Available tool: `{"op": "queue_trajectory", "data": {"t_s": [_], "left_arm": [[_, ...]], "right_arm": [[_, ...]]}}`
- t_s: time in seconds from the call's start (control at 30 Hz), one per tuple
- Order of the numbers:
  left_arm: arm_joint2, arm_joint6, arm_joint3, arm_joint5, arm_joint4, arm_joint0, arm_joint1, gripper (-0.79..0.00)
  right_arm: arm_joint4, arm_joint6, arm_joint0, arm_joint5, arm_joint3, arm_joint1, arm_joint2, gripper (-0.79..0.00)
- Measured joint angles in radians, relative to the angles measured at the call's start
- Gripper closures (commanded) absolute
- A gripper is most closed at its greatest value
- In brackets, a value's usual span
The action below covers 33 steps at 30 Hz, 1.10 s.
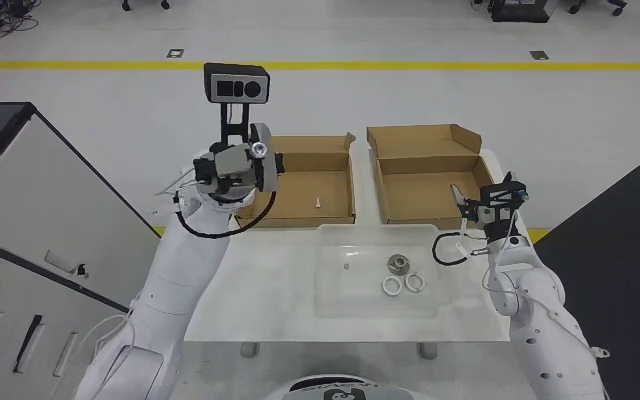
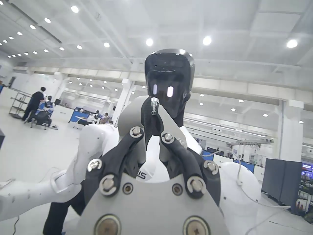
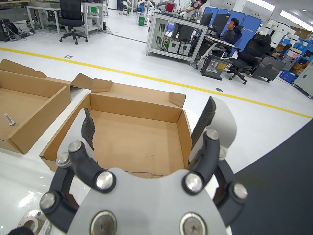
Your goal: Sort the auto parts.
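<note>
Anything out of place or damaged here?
The left gripper is shut on a small bolt but is turned upward rather than downward. The right box looks cracked along the top edge of its near wall. Nothing is spilled.

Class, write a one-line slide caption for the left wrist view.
Left claw shut on a small threaded bolt, held up toward the ceiling.

Bright, even light from round white ceiling lamps (image 2: 206, 40) overhead. Glare patches on glossy white desk (image 3: 22, 172). Shadows faint. Wrist views bend lines at edges.
</note>
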State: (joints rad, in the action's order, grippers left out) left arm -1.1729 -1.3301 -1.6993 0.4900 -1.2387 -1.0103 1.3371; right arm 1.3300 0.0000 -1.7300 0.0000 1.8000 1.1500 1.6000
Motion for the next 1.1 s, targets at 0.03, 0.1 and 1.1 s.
{"op": "queue_trajectory", "data": {"t_s": [0.03, 0.1, 1.1], "left_arm": [[-0.003, 0.001, 0.002, 0.001, 0.021, -0.001, 0.000, 0.000], [-0.011, 0.000, 0.008, 0.000, 0.086, 0.001, 0.000, 0.000], [-0.010, -0.018, 0.002, -0.018, -0.062, -0.014, 0.032, 0.000]], "right_arm": [[0.000, 0.000, 0.000, 0.000, 0.000, 0.000, 0.000, -0.785], [0.000, 0.000, 0.000, 0.000, 0.000, 0.000, 0.000, -0.785], [0.000, 0.000, 0.000, 0.000, 0.000, 0.000, 0.000, -0.785]]}}
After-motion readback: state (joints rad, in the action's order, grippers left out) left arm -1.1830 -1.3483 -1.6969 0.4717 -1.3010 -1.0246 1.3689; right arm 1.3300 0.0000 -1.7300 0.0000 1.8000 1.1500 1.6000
